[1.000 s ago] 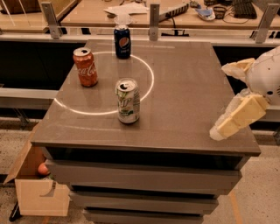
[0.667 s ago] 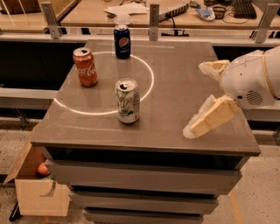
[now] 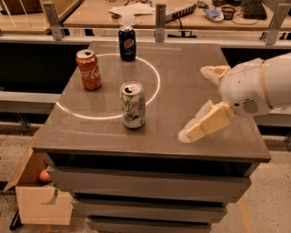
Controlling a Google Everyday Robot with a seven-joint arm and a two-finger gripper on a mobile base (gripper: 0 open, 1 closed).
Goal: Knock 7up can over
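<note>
The 7up can [image 3: 132,104], silver-white with green lettering, stands upright near the front left of the grey table [image 3: 191,68], on the edge of a white circle of light. My gripper [image 3: 194,103] comes in from the right, to the right of the can and well apart from it. Its two cream fingers [image 3: 209,123] are spread apart with nothing between them. The lower finger's tip hangs just over the table near its front edge.
A red Coca-Cola can [image 3: 88,69] stands at the left and a dark blue Pepsi can [image 3: 127,43] at the back. An open cardboard box [image 3: 38,191] sits on the floor at the table's front left. A cluttered desk [image 3: 136,9] runs behind.
My gripper has moved left across the table towards the 7up can. All three cans stand where they were.
</note>
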